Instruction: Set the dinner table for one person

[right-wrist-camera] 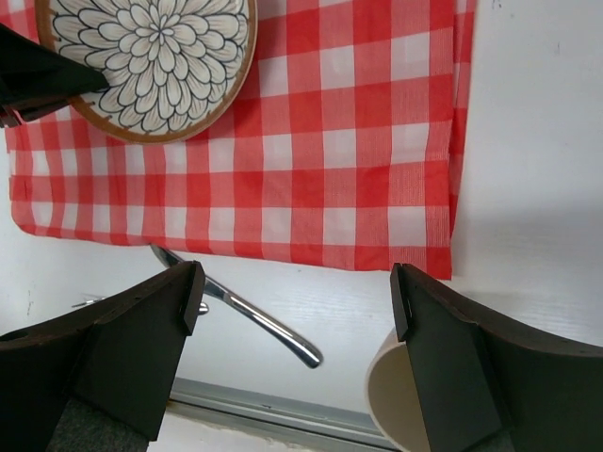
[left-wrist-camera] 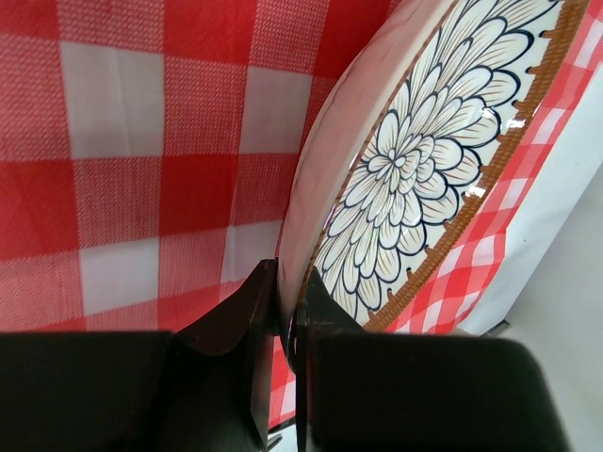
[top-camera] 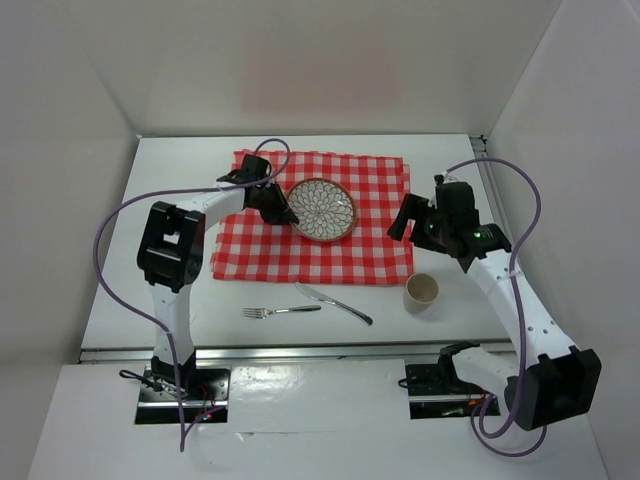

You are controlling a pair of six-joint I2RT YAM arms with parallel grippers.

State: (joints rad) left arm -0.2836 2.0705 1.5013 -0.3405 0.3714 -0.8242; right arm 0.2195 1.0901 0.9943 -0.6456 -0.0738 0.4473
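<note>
White arms [top-camera: 172,305], black joints [top-camera: 170,245], purple cables [top-camera: 98,243] (loose loops).

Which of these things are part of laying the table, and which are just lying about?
For the job: plain white tabletop; red-and-white checked cloth; round flower-patterned plate, in left claw; silver metal fork; silver metal knife; round beige cup.
Just there: purple cables; white side walls.

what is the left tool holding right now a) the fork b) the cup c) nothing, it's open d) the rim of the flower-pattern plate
d: in the left wrist view, the left tool is shut on the rim of the plate.
</note>
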